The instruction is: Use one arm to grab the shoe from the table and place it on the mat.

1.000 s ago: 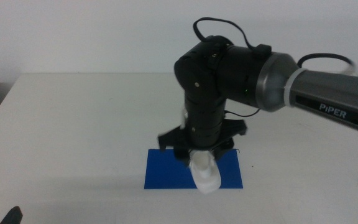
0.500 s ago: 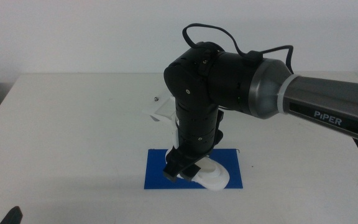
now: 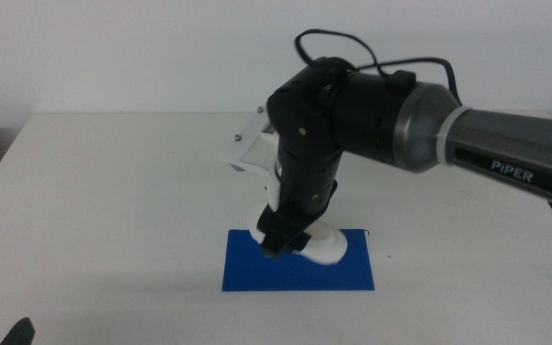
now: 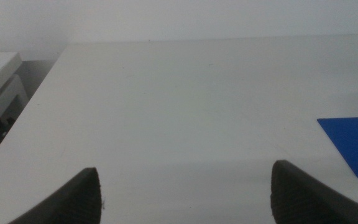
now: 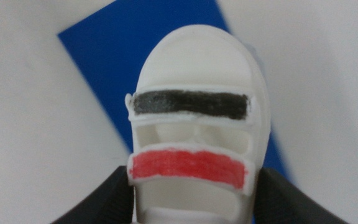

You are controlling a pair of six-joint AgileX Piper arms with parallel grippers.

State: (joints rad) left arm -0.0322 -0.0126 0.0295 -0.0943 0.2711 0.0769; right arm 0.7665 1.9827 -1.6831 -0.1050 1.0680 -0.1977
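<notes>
Off-white table [image 3: 113,211], dark-blue mat [image 3: 257,273], pale wall [image 3: 113,48]

Right arm bent down at centre, left arm waiting
The right arm [image 3: 391,120] reaches in from the right, wrist turned downward, its right gripper [image 5: 191,196] with jaws closed on something; the left gripper [image 4: 185,193] hangs low, jaws spread wide

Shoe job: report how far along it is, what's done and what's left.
Done: the shoe is off the table, gripped at its sides by the right claw. In hand: the arm holds it low over the mat, toe partly past the mat's edge in the right wrist view; contact can't be judged. Left: set it down squarely, release, retreat. The left claw waits open over bare table.
</notes>
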